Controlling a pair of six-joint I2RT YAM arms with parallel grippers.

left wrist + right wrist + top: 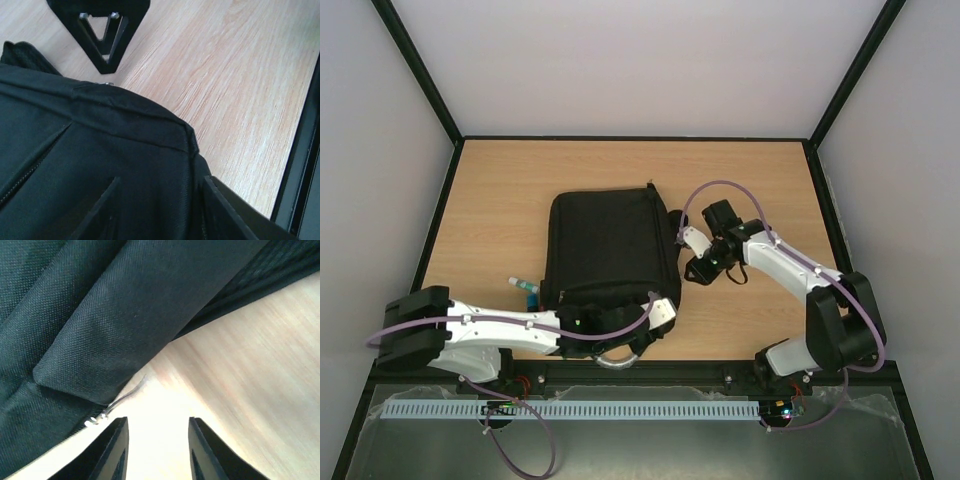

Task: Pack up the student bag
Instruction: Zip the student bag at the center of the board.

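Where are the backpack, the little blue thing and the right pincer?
backpack [605, 240], top view, front panel.
little blue thing [525, 289], top view, its middle.
right pincer [157, 427], right wrist view, between its fingertips.

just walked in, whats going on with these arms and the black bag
Two robot arms are working around the student bag, which lies flat on the wooden table. The left gripper is over the bag's near corner, jaws apart and seemingly not pinching the fabric. The right gripper is at the bag's right edge, open over bare wood, holding nothing. A small teal-tipped item lies beside the bag, not packed.
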